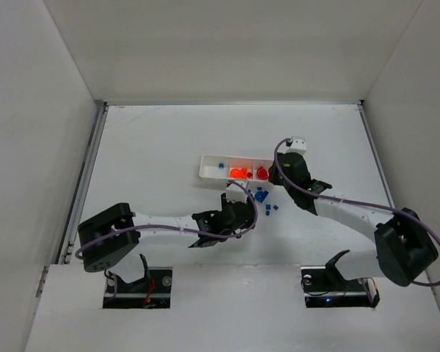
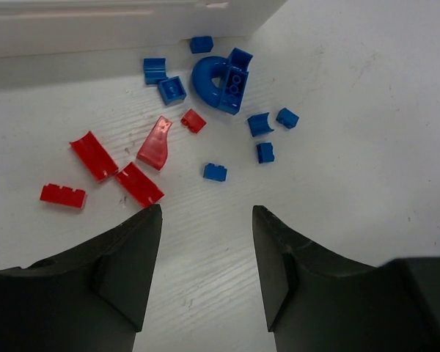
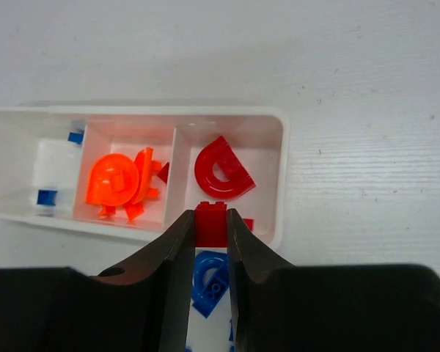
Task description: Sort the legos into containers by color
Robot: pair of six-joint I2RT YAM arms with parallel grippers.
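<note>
R gripper (image 3: 210, 218) pinches a red brick (image 3: 210, 230) over near wall of tray (image 3: 281, 147), by the red compartment; orange in mid, blue in the other end. L gripper (image 2: 207, 220) spread wide above loose red pieces (image 2: 94, 155) & blue pieces (image 2: 215, 172) on table (image 2: 352, 183).

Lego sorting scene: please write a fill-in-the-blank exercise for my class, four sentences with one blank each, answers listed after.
1. The right gripper is shut on a ____ lego.
2. The round piece in the middle compartment of the tray is ____.
3. The left gripper is ____ and holds nothing.
4. Beside the loose red legos on the table lie loose ____ ones.

Missing words: red; orange; open; blue.
</note>
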